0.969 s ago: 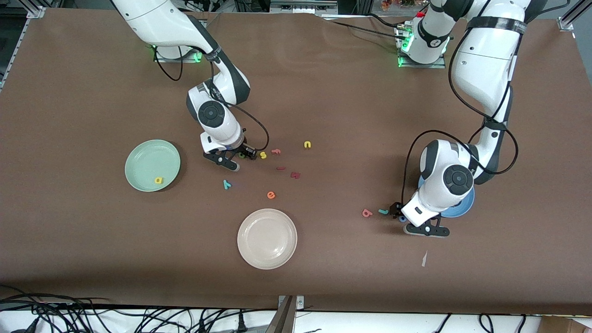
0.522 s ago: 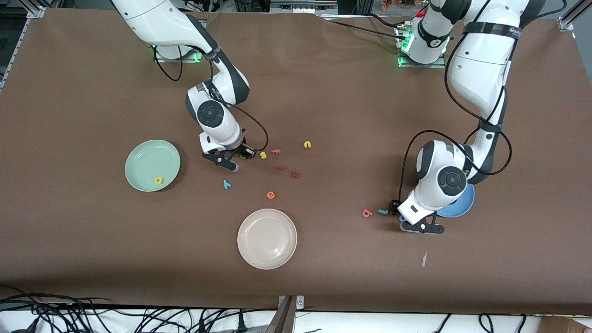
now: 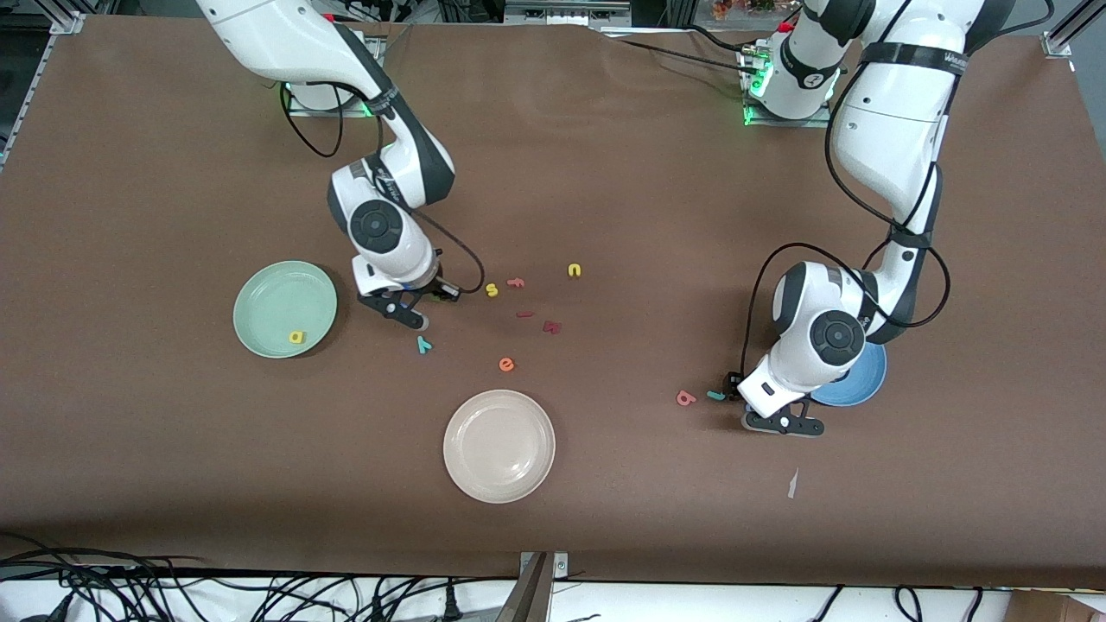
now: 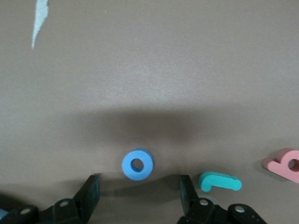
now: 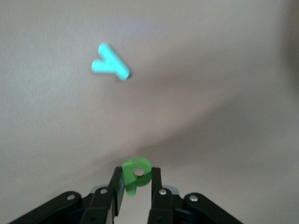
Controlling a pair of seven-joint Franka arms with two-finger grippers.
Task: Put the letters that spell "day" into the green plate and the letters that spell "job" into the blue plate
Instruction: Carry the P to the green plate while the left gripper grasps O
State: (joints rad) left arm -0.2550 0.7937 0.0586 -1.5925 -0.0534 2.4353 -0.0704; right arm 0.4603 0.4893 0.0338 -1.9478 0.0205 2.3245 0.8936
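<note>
My right gripper is shut on the green d and holds it above the table between the green plate and the loose letters; in the front view this gripper hides the d. The yellow a lies in that plate. The teal y rests on the table near the gripper. My left gripper is open low over the blue o, which sits just off its fingertips, in line with the gap. Beside the o lie the teal j and the pink b. The left arm partly covers the blue plate.
A cream plate sits nearer the front camera at mid-table. A yellow s, orange f, yellow u, two dark red letters and an orange e are scattered in the middle. A white scrap lies near the left gripper.
My right gripper shut on the green d and carried it away from the yellow s toward the green plate. The left gripper came down a little beside the blue plate, its jaws a little narrower.
</note>
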